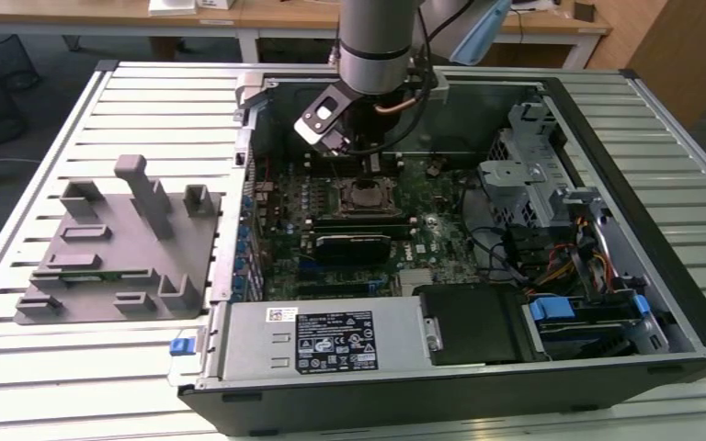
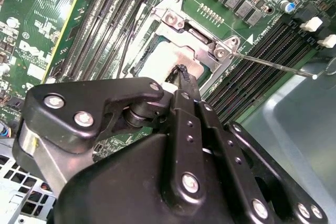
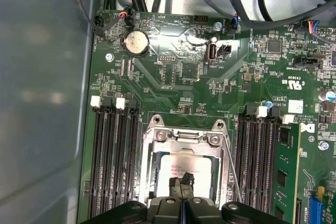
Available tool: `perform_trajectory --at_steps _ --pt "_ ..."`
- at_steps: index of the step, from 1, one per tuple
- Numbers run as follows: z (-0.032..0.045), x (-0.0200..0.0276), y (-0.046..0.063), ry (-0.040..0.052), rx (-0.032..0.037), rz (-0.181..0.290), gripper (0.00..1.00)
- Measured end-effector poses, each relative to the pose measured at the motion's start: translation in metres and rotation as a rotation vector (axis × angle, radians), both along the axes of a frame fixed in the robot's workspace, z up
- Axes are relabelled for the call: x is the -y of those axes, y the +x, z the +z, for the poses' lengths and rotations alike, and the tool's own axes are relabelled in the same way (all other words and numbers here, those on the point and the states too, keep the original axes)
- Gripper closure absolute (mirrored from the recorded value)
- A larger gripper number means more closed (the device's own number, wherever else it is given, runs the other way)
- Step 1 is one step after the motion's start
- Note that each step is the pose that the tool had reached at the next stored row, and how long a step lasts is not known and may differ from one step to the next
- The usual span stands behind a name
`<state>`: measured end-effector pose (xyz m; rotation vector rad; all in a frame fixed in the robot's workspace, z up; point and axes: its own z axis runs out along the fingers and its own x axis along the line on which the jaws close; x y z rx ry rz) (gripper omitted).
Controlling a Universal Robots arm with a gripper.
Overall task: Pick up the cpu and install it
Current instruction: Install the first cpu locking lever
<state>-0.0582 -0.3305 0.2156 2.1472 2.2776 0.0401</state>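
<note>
the open computer case [image 1: 647, 220] is taken as the landmark. inside it, the cpu [image 3: 185, 170] is seen lying flat in the socket frame [image 3: 157, 145] on the green motherboard [image 3: 173, 87], with memory slots [image 3: 113, 156] on both sides of the frame and a thin metal lever [image 2: 273, 64] running beside it. the gripper [image 2: 178, 80] is held directly over the cpu, its black fingertips [image 3: 181, 187] brought together at the plate; nothing is gripped. beside the case, at the exterior view's left, a grey tray [image 1: 120, 248] with upright blocks is set on the slatted table [image 1: 34, 138].
</note>
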Motion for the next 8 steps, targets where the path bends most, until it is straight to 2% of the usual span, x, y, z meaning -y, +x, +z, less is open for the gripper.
perform_trajectory --at_steps 8 --pt "0.0045 0.0000 0.0001 -0.0001 0.0000 0.000 0.89"
